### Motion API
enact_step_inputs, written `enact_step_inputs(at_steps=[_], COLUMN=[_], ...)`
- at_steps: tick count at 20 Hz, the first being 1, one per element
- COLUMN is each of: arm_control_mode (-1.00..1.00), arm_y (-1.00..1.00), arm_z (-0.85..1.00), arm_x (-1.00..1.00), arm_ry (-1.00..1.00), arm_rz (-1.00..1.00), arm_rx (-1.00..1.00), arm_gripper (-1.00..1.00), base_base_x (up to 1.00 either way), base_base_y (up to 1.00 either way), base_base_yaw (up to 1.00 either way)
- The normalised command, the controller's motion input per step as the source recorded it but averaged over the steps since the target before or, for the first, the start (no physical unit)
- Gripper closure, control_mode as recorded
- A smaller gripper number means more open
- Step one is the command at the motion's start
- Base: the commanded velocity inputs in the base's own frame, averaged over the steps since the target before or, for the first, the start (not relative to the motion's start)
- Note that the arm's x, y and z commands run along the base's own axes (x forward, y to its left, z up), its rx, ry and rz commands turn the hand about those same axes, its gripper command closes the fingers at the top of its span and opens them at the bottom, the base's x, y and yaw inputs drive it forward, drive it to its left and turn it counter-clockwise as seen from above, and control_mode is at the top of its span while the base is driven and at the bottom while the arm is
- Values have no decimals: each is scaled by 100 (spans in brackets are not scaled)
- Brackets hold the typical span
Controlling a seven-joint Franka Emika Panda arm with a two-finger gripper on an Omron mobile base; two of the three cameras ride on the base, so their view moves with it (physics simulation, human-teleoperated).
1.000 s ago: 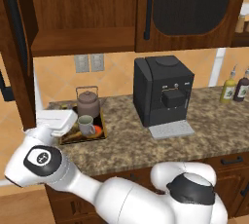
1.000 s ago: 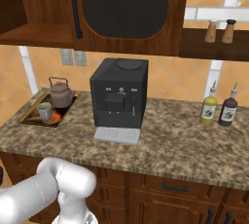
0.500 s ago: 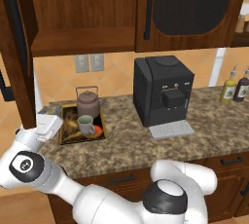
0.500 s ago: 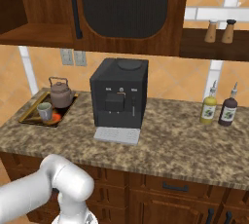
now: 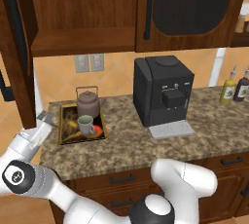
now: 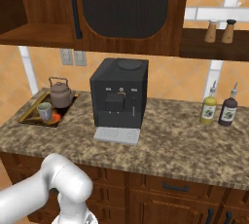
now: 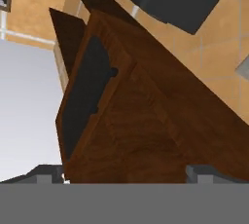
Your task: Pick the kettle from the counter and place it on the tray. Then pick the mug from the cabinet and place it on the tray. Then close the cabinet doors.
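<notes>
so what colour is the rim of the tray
Gold-yellow, around a dark painted centre; the tray shows best in the left base view.

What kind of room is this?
It looks like a kitchen. A big black coffee machine stands on a speckled brown granite counter, dark wooden wall cabinets hang above, and a small brownish-grey metal kettle sits on a gold-rimmed tray.
</notes>
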Motion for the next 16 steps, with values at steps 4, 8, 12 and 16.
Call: enact_step_inputs(at_steps=[4,8,12,16], arm_control_mode=[-100,-100,-100,-100], arm_y=[0,-1,-14,-11], arm_z=[8,0,0,0], arm_x=[-17,-25,-18,0], arm_ry=[20,10,2,4], arm_rz=[-10,-2,0,0], arm_rx=[-18,-16,-14,-18], arm_gripper=[-100,-100,-100,-100], base_base_x=[0,0,0,0], base_base_y=[0,0,0,0], base_base_yaw=[0,0,0,0])
